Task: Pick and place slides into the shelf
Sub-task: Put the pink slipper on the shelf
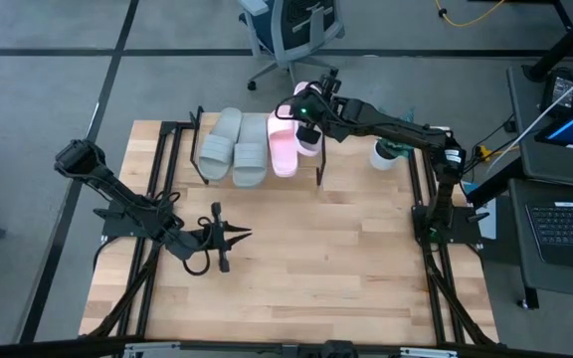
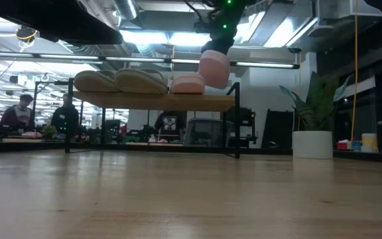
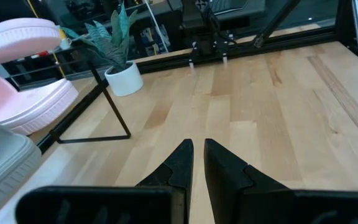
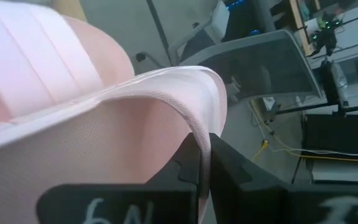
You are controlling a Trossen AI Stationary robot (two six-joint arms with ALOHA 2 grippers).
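On the back of our wooden table (image 1: 296, 268), the shelf (image 1: 192, 149) carries three slides. Our right gripper (image 4: 204, 163) pinches the pink slide (image 4: 92, 118); left gripper (image 1: 235, 236) rests closed, empty. No lettering reads clearly.

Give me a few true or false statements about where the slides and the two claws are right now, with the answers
1. Three slides lie on the shelf. True: two grey-green slides and one pink slide.
2. The right claw is empty. False: it is shut on the second pink slide, held above the shelf's end.
3. The left claw holds a slide. False: it is shut on nothing, over bare table.
4. A potted plant stands on the table. True.
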